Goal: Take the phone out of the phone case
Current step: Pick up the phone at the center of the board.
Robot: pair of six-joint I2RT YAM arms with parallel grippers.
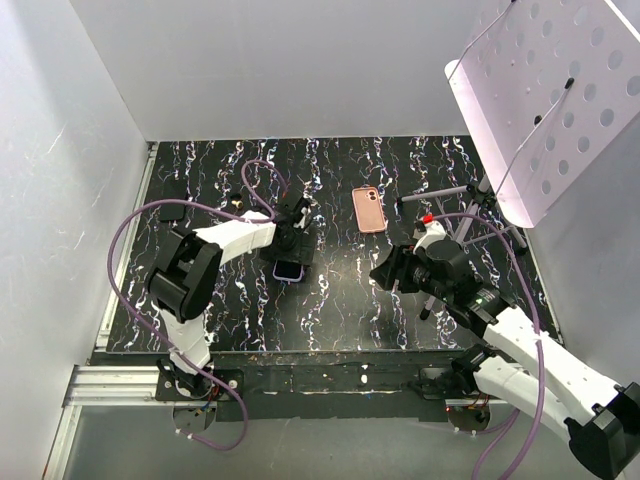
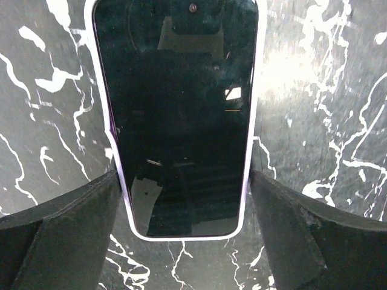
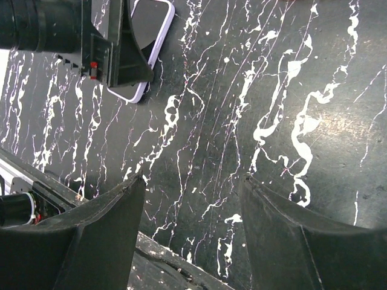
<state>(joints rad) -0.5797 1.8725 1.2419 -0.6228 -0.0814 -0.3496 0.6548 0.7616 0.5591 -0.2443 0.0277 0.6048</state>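
The phone (image 2: 181,115) lies face up on the black marbled table, with a dark screen and a pale lavender rim. My left gripper (image 2: 184,181) straddles its near end, one finger (image 2: 91,211) against each long side, open around it. In the top view the phone (image 1: 289,270) shows just below the left gripper (image 1: 291,250). The pink phone case (image 1: 368,209) lies apart on the table, to the back right of the phone. My right gripper (image 1: 385,272) is open and empty over bare table; in its own view (image 3: 192,181) the phone (image 3: 148,30) shows at the top left.
A white perforated board (image 1: 545,90) on a tripod (image 1: 470,200) stands at the back right. A small black object (image 1: 172,212) lies at the left edge of the table. The table's front edge (image 1: 300,352) runs just before the arm bases. White walls enclose the table.
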